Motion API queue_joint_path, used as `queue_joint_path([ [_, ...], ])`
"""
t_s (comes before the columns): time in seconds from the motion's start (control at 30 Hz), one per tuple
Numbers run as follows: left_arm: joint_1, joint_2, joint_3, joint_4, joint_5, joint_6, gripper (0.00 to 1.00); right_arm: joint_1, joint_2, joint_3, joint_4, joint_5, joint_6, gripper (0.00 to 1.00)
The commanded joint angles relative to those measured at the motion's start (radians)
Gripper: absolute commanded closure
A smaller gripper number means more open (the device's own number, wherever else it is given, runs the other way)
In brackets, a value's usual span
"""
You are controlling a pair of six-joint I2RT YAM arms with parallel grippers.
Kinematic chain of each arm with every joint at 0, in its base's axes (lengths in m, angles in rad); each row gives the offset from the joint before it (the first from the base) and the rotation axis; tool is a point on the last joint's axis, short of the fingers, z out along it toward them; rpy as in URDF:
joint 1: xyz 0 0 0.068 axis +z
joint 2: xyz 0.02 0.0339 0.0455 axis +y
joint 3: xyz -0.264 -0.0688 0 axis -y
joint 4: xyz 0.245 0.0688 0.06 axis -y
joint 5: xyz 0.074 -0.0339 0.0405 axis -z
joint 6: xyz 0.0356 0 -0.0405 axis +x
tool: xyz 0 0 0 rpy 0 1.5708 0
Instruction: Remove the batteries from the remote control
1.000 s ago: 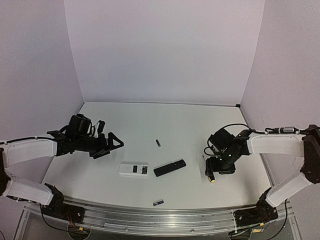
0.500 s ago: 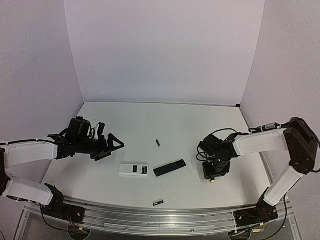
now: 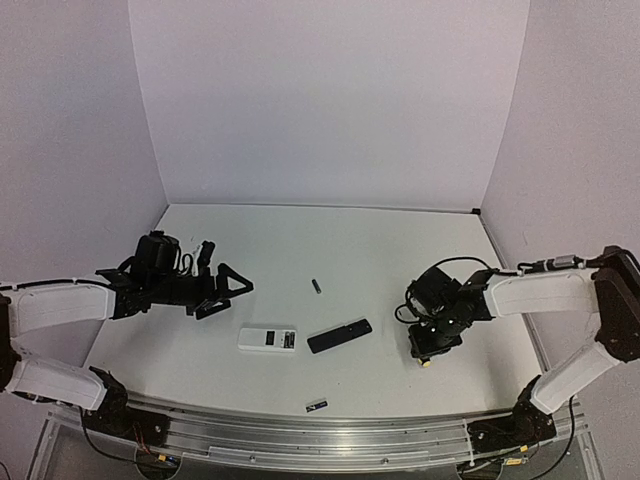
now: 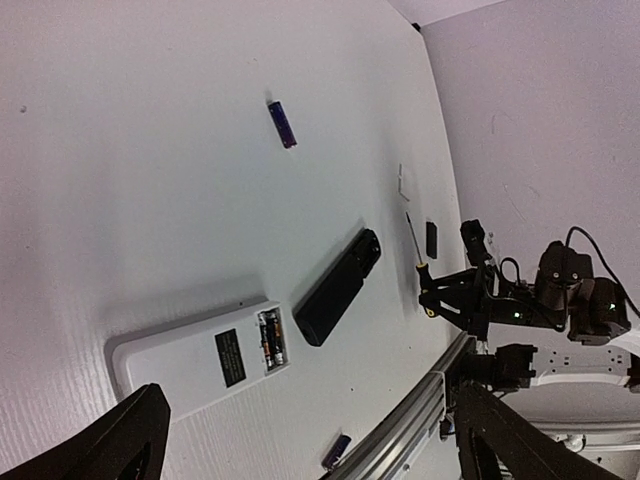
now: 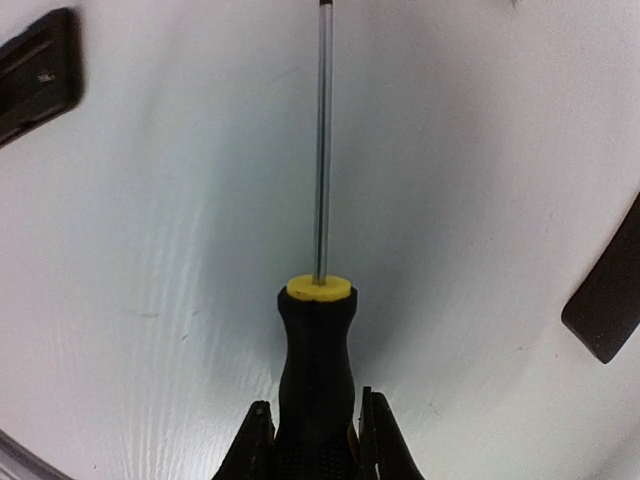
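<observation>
On the white table, the left gripper was observed above the surface, its fingers spread wide with nothing between them. The right gripper was found clamped on the black handle of the screwdriver. The white remote was noted back-up, its battery compartment uncovered and cells visible inside. Just beside it lay the black remote. A small black cover was seen near the screwdriver. One loose battery was recorded beyond the remotes, a second loose battery near the front rail.
</observation>
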Motion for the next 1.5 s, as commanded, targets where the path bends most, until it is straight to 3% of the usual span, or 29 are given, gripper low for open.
queue_joint_path([
  [0.0, -0.027, 0.059, 0.043, 0.151, 0.191, -0.045, 0.0, 0.033, -0.169, 0.012, 0.006, -0.136, -0.257, 1.0],
  [0.13, -0.144, 0.153, 0.145, 0.168, 0.263, -0.065, 0.01, 0.151, -0.28, 0.023, 0.005, -0.153, -0.481, 1.0],
  [0.33, -0.258, 0.292, 0.257, 0.332, 0.422, -0.202, 0.01, 0.354, -0.278, 0.097, -0.008, 0.063, -0.705, 1.0],
  [0.43, -0.289, 0.331, 0.289, 0.322, 0.456, -0.21, 0.05, 0.413, -0.245, 0.144, -0.011, 0.137, -0.768, 1.0],
  [0.73, -0.345, 0.36, 0.3, 0.272, 0.459, -0.195, 0.2, 0.436, -0.194, 0.22, -0.012, 0.169, -0.799, 1.0],
  [1.17, -0.366, 0.402, 0.278, 0.448, 0.494, -0.287, 0.59, 0.443, -0.185, 0.236, -0.011, 0.148, -0.815, 1.0],
  [1.33, -0.367, 0.42, 0.284, 0.454, 0.504, -0.296, 0.66, 0.443, -0.185, 0.238, -0.011, 0.142, -0.824, 1.0],
  [1.47, -0.367, 0.432, 0.287, 0.455, 0.511, -0.299, 0.78, 0.443, -0.181, 0.241, -0.011, 0.132, -0.831, 1.0],
])
